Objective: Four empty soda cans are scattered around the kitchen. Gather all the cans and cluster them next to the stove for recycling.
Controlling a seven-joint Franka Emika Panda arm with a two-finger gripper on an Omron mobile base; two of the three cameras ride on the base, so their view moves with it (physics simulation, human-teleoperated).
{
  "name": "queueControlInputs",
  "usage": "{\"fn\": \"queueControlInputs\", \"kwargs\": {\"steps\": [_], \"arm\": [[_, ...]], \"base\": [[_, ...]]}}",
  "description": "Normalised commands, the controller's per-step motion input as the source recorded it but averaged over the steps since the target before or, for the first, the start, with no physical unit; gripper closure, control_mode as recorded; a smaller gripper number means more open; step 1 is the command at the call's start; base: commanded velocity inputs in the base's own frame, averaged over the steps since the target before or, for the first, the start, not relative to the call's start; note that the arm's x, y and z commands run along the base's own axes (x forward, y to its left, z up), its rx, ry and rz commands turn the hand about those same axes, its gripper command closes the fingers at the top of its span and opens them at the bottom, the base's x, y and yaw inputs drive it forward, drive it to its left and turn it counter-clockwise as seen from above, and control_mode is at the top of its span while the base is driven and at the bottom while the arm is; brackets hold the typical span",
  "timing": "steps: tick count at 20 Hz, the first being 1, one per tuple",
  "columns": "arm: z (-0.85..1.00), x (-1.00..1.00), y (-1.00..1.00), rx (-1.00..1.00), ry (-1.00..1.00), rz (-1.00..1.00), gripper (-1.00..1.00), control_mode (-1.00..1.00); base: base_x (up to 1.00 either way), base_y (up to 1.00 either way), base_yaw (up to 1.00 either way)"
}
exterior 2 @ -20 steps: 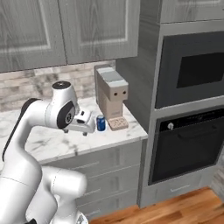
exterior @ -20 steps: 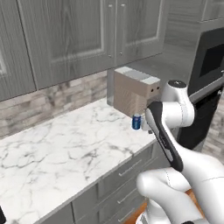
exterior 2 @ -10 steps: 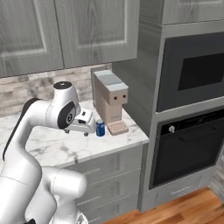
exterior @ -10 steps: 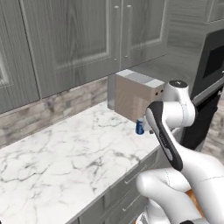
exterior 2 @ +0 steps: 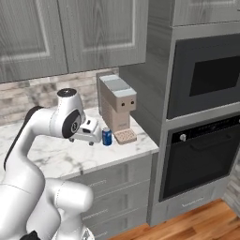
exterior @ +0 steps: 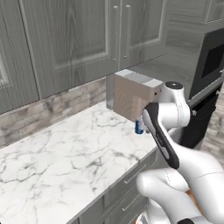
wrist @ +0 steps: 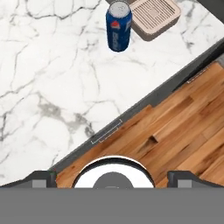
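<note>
Soda can (wrist: 118,26), blue with a silvery top, stands upright on the white marble counter (wrist: 52,78), ahead of our gripper (wrist: 113,175) and well apart from it. Beside the can, on the side farther from the gripper, sits the beige drip tray (wrist: 155,16) of a tan coffee machine (exterior 2: 116,105). We see our gripper's two dark fingertips (wrist: 43,177) spread as wide as they go, holding nothing, above the counter's front edge and the wooden floor (wrist: 183,118).
</note>
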Motion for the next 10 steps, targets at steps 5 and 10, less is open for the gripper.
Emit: {"fn": "queueControlInputs", "kwargs": {"steps": [5, 10], "arm": [[-0.03, 0.19, 0.08, 0.02, 0.01, -0.05, -1.0, -1.0], [-0.02, 0.22, 0.0, 0.03, 0.0, -0.06, -1.0, -1.0]], "base": [[0.0, 0.0, 0.0], [0.0, 0.0, 0.0]]}}
